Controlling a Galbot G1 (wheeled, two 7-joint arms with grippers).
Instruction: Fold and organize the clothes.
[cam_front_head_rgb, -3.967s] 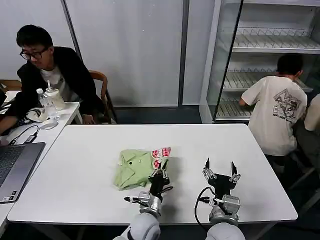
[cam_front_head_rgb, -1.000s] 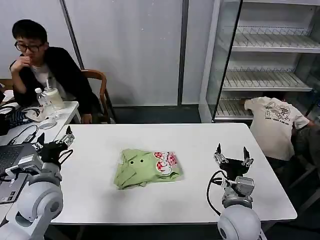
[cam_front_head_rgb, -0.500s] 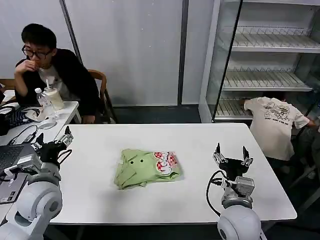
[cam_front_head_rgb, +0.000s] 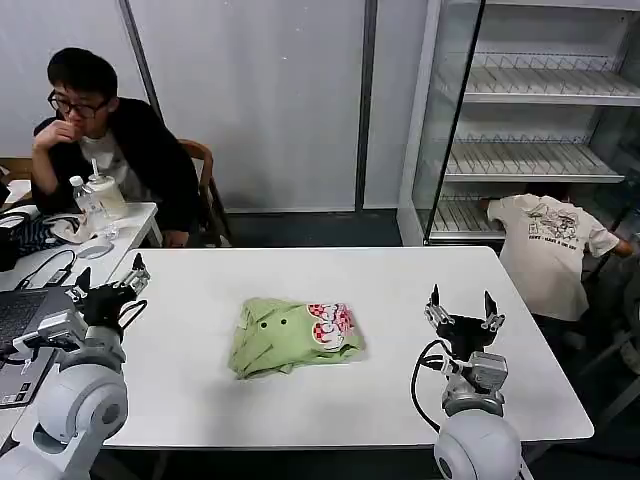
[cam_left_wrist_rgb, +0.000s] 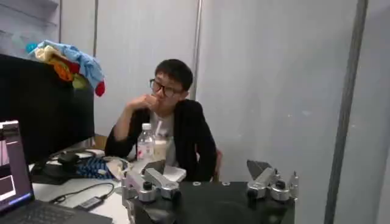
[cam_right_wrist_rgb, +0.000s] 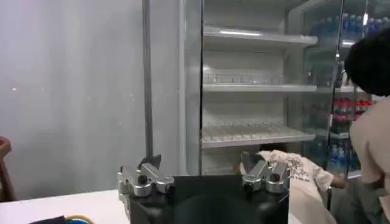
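Head view: pale lime-green cotton T-shirt (cam_front_head_rgb: 292, 337) with red-and-white print lies folded mid white tabletop (cam_front_head_rgb: 180, 400), unmoved over the last second. Left gripper (cam_front_head_rgb: 108, 291) pulled back to the left edge, right gripper (cam_front_head_rgb: 463, 312) near the right edge, both open, empty. Fold probably complete.

Wrist views: both jaws spread, nothing held.

left claw (cam_front_head_rgb: 108, 287) withdrawn (off T-shirt (cam_front_head_rgb: 290, 335))
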